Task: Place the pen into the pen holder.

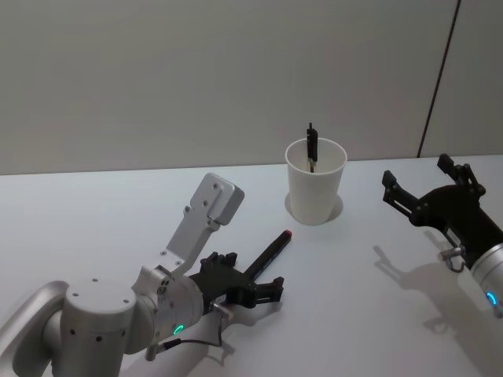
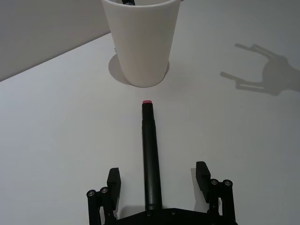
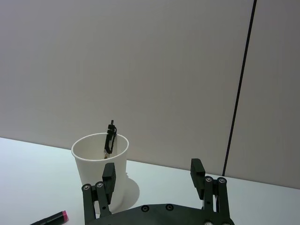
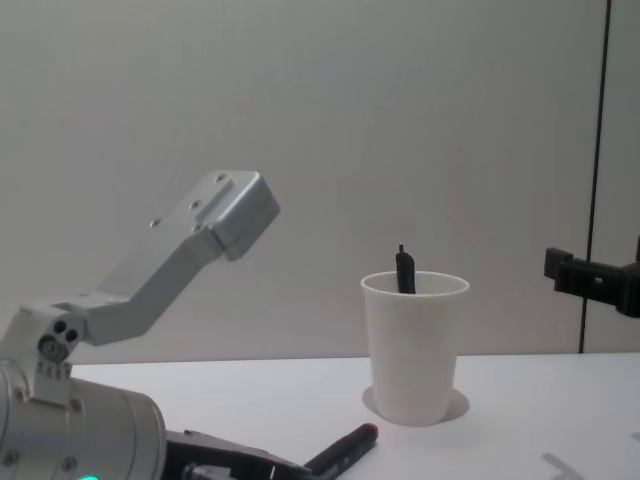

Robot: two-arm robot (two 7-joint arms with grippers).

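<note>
Left gripper (image 2: 158, 172) has its jaws spread either side of the black pen (image 2: 150, 150), lying flat on the table (image 2: 56, 140) with its red tip near the paper cup (image 2: 140, 42); looks light, stiff, kinda slick and rolly, so I'd pinch mid-barrel, while the right gripper (image 3: 153, 171) hangs open off to the side.

- Pen holder (image 1: 315, 184): plain white, no pattern.
- Pen (image 2: 151, 154) on the counter: matte black barrel, red-pink end cap.
- Second pen (image 1: 312, 144) in the holder: black.
- Counter (image 1: 94, 212): plain white.
- Left hand (image 2: 158, 173) and right hand (image 3: 153, 167): black, with silver screw heads.
- Left arm (image 1: 196, 228): silver-grey casing, green indicator light (image 1: 178, 330).
- Right arm (image 1: 489, 271): silver-grey, cyan light.
- Wall (image 1: 157, 78): pale grey, one dark vertical line (image 1: 439, 78).
</note>
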